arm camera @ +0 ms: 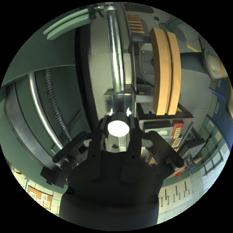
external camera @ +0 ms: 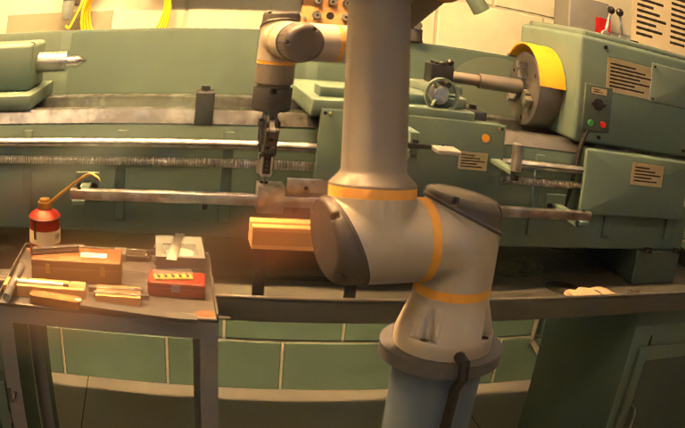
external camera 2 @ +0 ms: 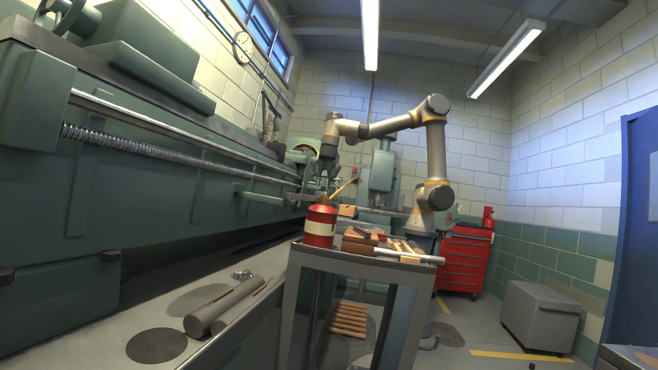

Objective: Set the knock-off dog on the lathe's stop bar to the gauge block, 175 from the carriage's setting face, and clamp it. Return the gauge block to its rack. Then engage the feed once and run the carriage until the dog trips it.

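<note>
The stop bar (external camera: 161, 196) runs along the lathe's front, below the leadscrew. The knock-off dog (external camera: 270, 197) is a steel block on that bar, just left of the carriage apron (external camera: 328, 146). A grey block (external camera: 303, 186), seemingly the gauge block, lies between the dog and the carriage. On top of the dog stands a round knurled clamp knob (arm camera: 118, 127). The wooden rack (external camera: 280, 233) sits just below the bar. My gripper (external camera: 265, 174) points straight down over the dog and is closed on the clamp knob.
The leadscrew (external camera: 151, 161) and feed rod run close behind my gripper. A cart (external camera: 108, 282) to the left carries tool cases and a red oil can (external camera: 44, 224). My own arm base (external camera: 404, 242) hides the bar's middle.
</note>
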### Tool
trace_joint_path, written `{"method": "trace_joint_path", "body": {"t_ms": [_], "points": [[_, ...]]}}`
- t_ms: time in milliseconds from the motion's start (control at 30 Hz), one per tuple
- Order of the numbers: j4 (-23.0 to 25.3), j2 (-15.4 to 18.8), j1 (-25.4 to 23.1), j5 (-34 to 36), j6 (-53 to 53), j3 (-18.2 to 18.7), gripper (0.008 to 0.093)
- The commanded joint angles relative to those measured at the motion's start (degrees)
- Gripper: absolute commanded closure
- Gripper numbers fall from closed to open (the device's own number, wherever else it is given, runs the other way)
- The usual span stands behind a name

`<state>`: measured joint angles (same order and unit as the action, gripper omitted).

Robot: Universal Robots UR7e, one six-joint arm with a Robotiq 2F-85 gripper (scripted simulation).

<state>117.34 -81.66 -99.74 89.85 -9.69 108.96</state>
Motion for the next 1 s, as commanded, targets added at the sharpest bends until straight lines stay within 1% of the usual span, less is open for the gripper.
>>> {"method": "trace_joint_path", "body": {"t_ms": [0, 967], "points": [[0.0, -0.1, 0.1, 0.1, 0.1, 0.0, 0.0934], [0.1, -0.8, 1.7, 0.1, 1.7, 0.9, 0.0934]]}}
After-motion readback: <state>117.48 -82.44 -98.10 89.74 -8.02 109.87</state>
